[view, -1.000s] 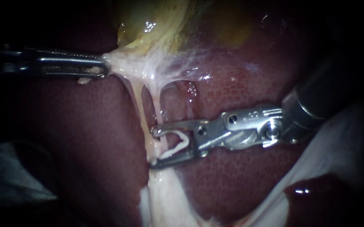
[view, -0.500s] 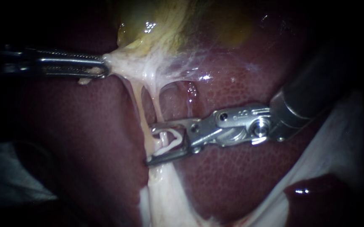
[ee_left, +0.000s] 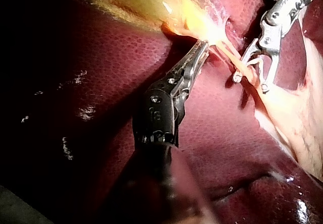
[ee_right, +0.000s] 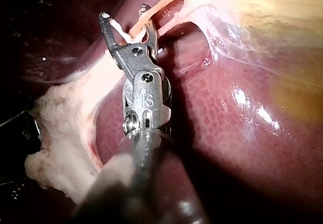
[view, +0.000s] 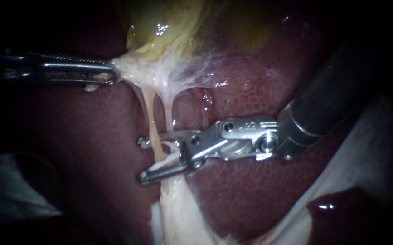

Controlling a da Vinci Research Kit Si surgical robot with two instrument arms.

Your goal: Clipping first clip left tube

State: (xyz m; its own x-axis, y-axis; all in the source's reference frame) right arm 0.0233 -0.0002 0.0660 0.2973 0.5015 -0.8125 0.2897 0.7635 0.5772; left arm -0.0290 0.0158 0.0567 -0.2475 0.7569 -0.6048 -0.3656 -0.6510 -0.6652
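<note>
The left instrument (view: 112, 72) has long, ridged steel jaws pressed together on a stringy web of white tissue (view: 146, 72), just below the yellow-green, glossy gallbladder (view: 169, 22). The web is drawn taut towards the jaws.

Two thin pale tubes run down from this web over the dark red, finely mottled liver (view: 250, 190). The left tube (view: 150, 122) is a slim, cream-coloured strand. The right tube (view: 168, 113) lies just beside it and is slightly more translucent.

The right instrument (view: 143, 159) is a dark shaft ending in a jointed metal head. Its jaws stand spread wide in a fork and carry a white, V-shaped clip (view: 171, 156), with one leg along each jaw. The left tube passes between the spread jaws, inside the mouth of the clip. The jaw tips reach past the tube on its far side. The right wrist view shows the same straddle, with the tube crossing the gap between the hooked tips.
</note>
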